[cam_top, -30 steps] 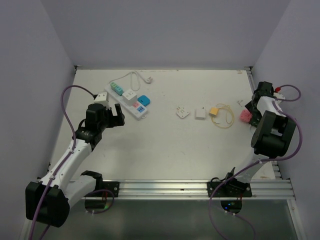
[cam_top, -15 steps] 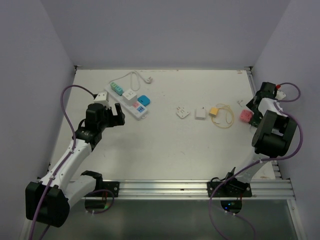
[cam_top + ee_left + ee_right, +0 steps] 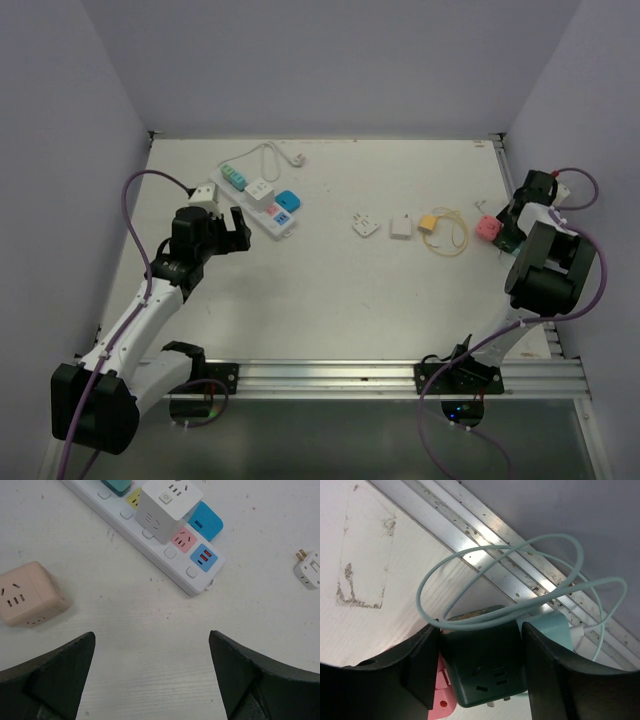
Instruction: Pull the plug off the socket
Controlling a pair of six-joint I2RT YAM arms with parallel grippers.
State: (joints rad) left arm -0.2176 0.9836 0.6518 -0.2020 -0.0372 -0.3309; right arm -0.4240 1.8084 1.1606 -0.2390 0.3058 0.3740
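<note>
Power strip [image 3: 159, 544] lies at the table's far left, angled, and the white cube plug [image 3: 167, 502] is seated in it, a blue adapter [image 3: 205, 521] tucked against its far side. Left gripper [image 3: 150, 635] hovers just short of the strip's near end, jaws spread wide, nothing between them. A peach cube adapter [image 3: 30, 595] sits apart on the left. Over at the right edge, the right gripper [image 3: 480, 627] clamps a dark green cube adapter [image 3: 482, 665], with a pale teal cable [image 3: 520, 575] looped above.

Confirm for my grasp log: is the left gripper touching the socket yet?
Apart. In the left wrist view, bare table separates the open left gripper from the near end of the socket.
</note>
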